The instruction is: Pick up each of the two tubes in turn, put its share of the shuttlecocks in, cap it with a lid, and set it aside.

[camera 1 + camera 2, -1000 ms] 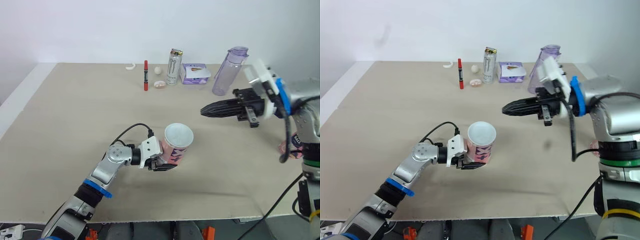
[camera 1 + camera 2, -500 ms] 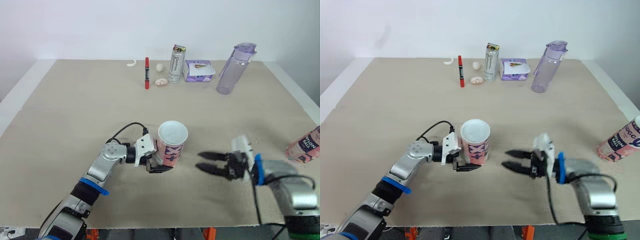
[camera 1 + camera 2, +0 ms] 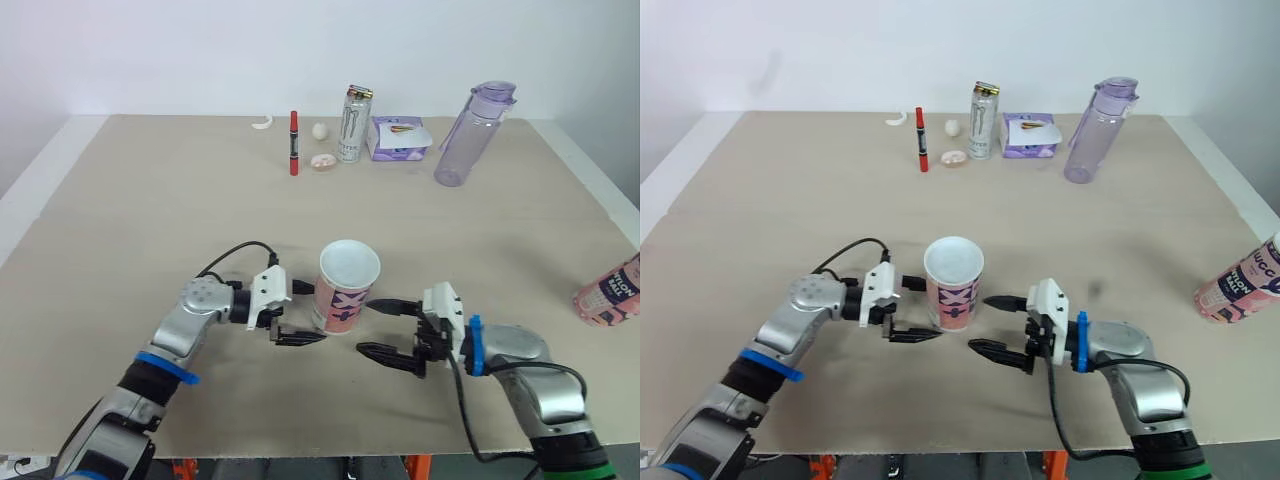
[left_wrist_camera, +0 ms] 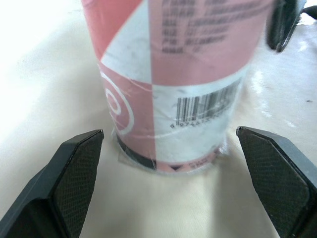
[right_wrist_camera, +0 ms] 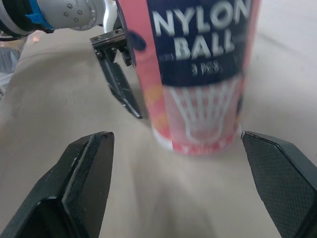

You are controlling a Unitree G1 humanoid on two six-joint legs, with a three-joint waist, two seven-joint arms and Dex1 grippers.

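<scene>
The tube point(image 3: 345, 295) stands upright on the worktop point(image 3: 150, 200). The left pincer point(image 3: 303, 314) at its 9 o'clock and the right pincer point(image 3: 370, 329) at 3 o'clock both gape wide, holding nothing.

A: What's along the far side of the table point(image 3: 130, 220)?
B: 1 row: white curved scrap point(image 3: 262, 124), red marker point(image 3: 293, 157) standing upright, small white ball point(image 3: 319, 131), pinkish disc point(image 3: 322, 161), upright can point(image 3: 350, 124), purple pack point(image 3: 396, 138), upright purple water bottle point(image 3: 470, 135).
A: Spacing?
B: Pack just beside can. Bottle apart.
</scene>
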